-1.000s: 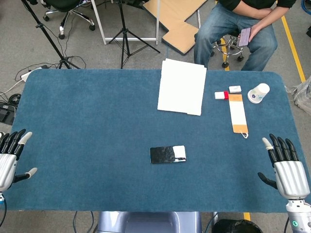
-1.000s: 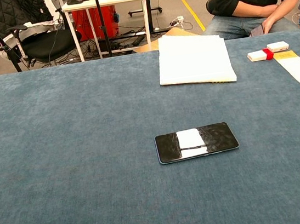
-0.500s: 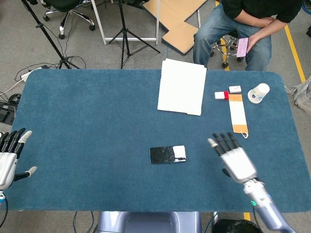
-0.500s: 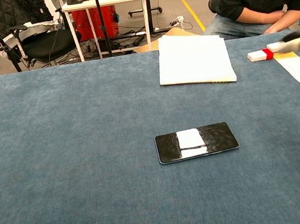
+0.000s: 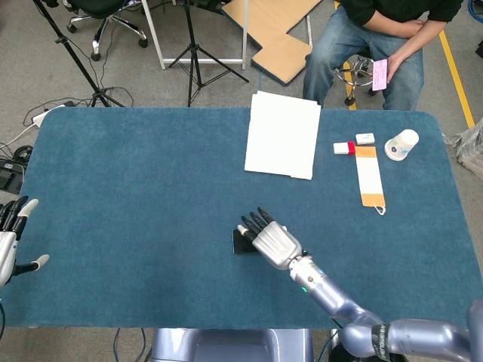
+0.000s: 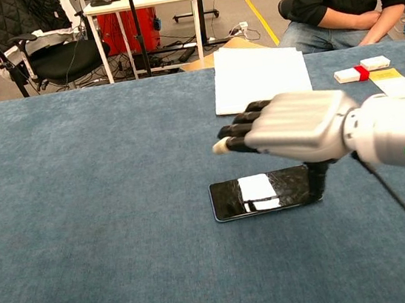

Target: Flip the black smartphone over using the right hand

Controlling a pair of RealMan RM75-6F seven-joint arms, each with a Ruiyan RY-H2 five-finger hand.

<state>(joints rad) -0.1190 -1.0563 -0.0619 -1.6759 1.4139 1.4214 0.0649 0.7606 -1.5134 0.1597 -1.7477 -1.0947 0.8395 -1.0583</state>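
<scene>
glossy black smartphone (image 6: 265, 192) lies flat under the right hand (image 6: 289, 129) (fingers spread, holding nothing).

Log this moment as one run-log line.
right hand: open, over phone, thumb by its right end | phone: flat on table, unflipped | left hand: open at table edge

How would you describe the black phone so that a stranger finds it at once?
On the blue table, look just in front of the centre, under the right hand. The phone lies flat there: the only glossy black slab, with a white patch on top.
</scene>
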